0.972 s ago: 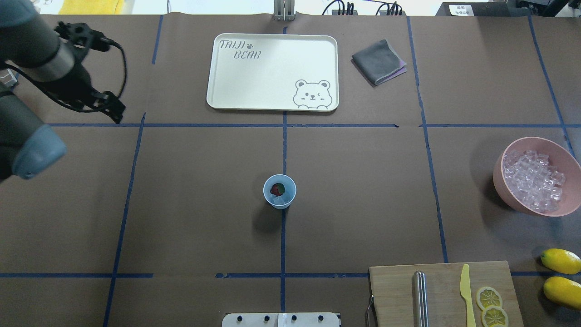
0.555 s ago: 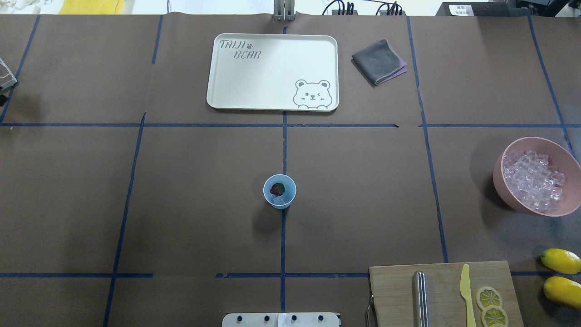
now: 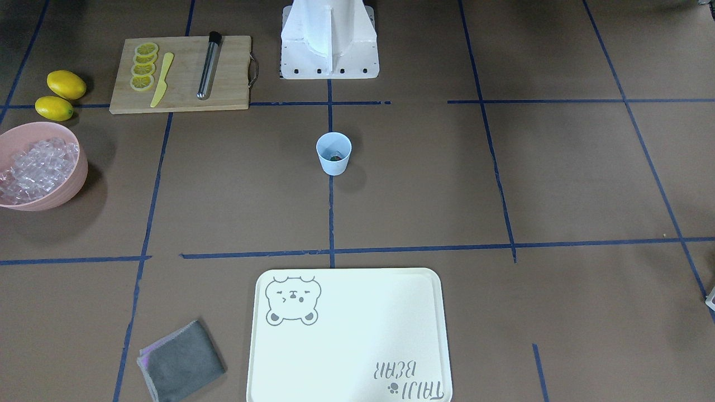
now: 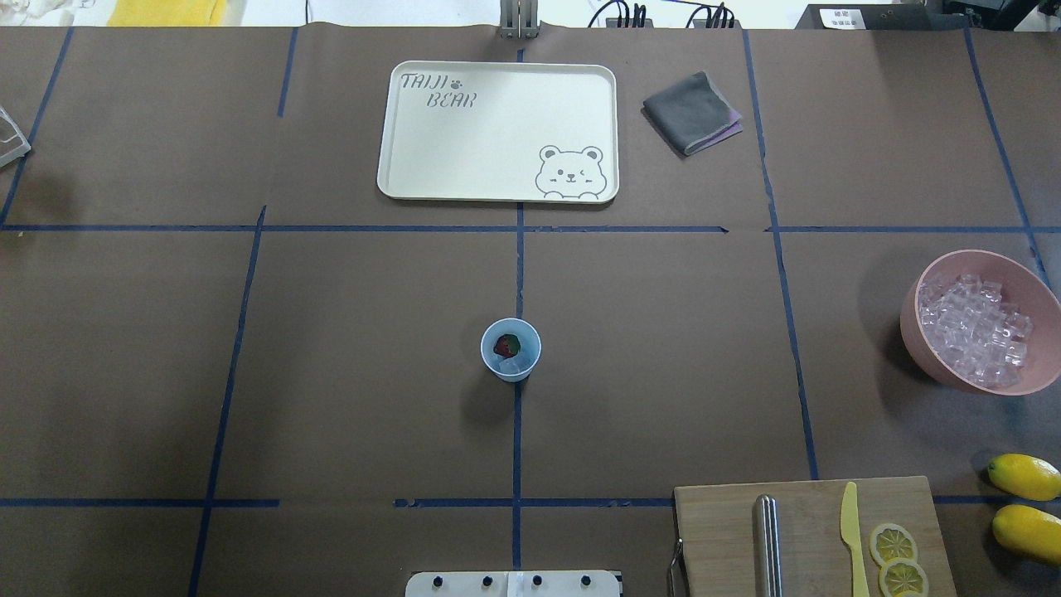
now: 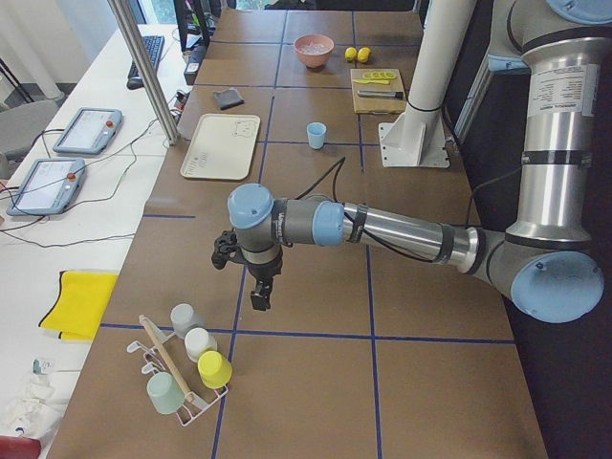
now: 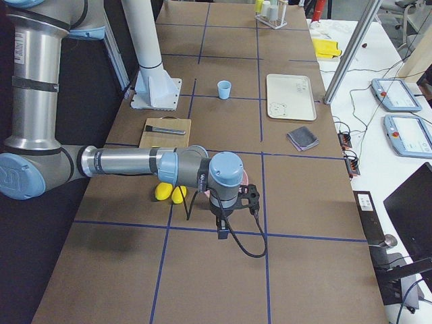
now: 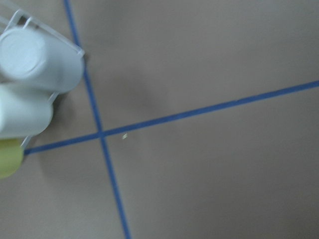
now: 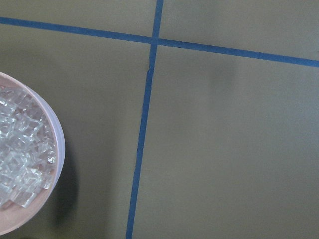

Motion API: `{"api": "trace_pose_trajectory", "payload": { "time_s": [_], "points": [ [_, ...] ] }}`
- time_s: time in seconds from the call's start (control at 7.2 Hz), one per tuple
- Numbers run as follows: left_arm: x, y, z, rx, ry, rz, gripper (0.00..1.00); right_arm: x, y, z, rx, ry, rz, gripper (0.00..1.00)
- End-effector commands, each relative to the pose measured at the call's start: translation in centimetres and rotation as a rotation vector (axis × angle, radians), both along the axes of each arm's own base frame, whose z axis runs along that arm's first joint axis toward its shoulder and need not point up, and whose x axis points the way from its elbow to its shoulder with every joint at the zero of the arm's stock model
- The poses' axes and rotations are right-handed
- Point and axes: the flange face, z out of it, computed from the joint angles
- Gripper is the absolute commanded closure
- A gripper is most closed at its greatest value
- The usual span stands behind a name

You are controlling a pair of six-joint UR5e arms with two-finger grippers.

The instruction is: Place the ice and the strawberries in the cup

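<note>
The left tool [image 5: 258, 301] hangs point-down over the table [image 4: 331, 373] at its left end, near a rack [image 5: 182, 387] of upturned cups. It holds nothing, but from where it shows I cannot tell how far its jaws stand apart. The right tool [image 6: 223, 231] hangs the same way at the other end, and it is empty too, but I cannot tell how far its jaws stand apart either.

The cup [image 4: 511, 350] stands upright mid-table on a blue tape line, well apart from both tools. Inside it lies the strawberry [image 4: 505, 343], with a piece of ice [image 4: 515, 364] just beside it.

The rest of the ice is heaped in a pink bowl [image 3: 61, 190] far off at the right edge. Two lemons [image 4: 1024, 477] lie near the bowl, towards the robot. Beside them is a wooden board [image 4: 721, 531] carrying a metal rod [image 4: 767, 543], a yellow knife [image 4: 851, 531] and lemon slices [image 4: 893, 543]. Across the table from the cup sits a cream tray [image 4: 497, 133] with a bear drawing. A folded grey cloth [image 4: 692, 112] lies to its right.
</note>
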Motion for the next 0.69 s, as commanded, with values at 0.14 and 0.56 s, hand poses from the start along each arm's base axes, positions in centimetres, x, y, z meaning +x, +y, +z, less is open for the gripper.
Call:
{"api": "trace_pose_trajectory", "payload": {
  "time_s": [0.14,0.56],
  "points": [
    [-1.0,3.5,3.4,-0.056,0.06,-0.012,0.0,0.1,0.1,0.0,-0.001,0.0,0.003,0.0],
    [-1.1,3.9,5.5,-0.098,0.062,-0.015,0.0,0.0,0.1,0.0,-0.002,-0.002,0.003,0.0]
  ]
}}
